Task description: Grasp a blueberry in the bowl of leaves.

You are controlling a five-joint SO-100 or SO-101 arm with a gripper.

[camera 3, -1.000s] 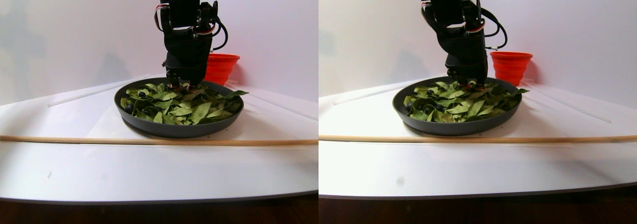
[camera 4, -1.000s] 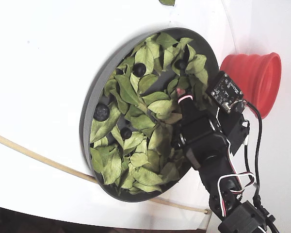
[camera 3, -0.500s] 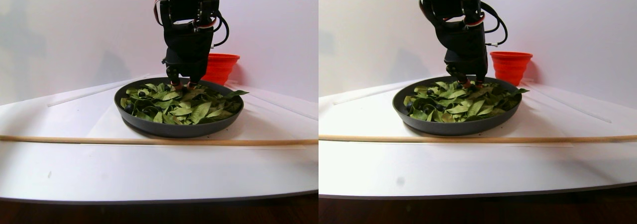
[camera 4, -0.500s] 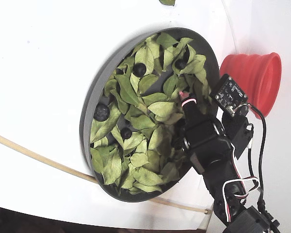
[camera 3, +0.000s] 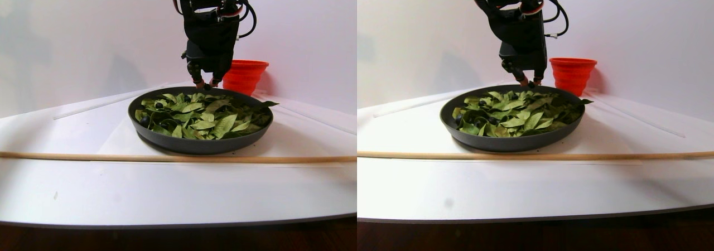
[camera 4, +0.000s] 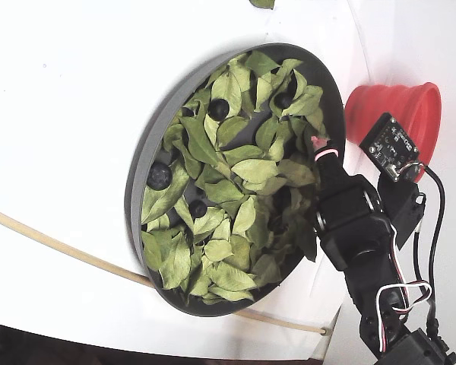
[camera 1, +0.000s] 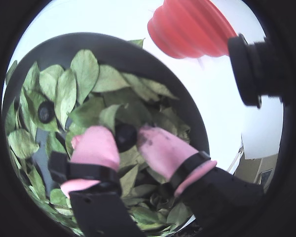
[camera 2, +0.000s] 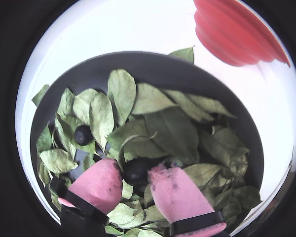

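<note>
Gripper [camera 1: 126, 138]: black arm with two pink fingertips [camera 2: 96, 183], closed narrowly on one blueberry [camera 2: 136, 170]; in both wrist views the dark round berry sits pinched between the two pink pads, touching both. In the stereo pair view the gripper [camera 3: 204, 85] hangs above the far rim of the bowl, clear of the leaves; the berry itself is too small to make out there. In the fixed view the pink tip [camera 4: 317, 144] shows at the bowl's right edge.

Bowl [camera 3: 195, 145]: wide, shallow, dark grey, thin rim, standing on a white table [camera 3: 167, 189]. Also seen from above in the fixed view [camera 4: 137, 171] and below the fingers in both wrist views [camera 1: 108, 44].

Leaves [camera 4: 228, 190]: many small light-green oval leaves, curled, covering most of the bowl's floor [camera 2: 158, 128].

Other blueberries: one lying loose among the leaves to the left of the fingers in a wrist view [camera 1: 46, 112] and in the other [camera 2: 82, 134]; several more in the fixed view, among them one near the bowl's left wall [camera 4: 159, 176] and one toward the top [camera 4: 218, 109].

Red cup [camera 3: 245, 75]: ribbed, standing behind the bowl, near its rim, apart from it [camera 4: 395, 106].

Wooden stick [camera 3: 111, 157]: thin, lying across the table in front of the bowl.
</note>
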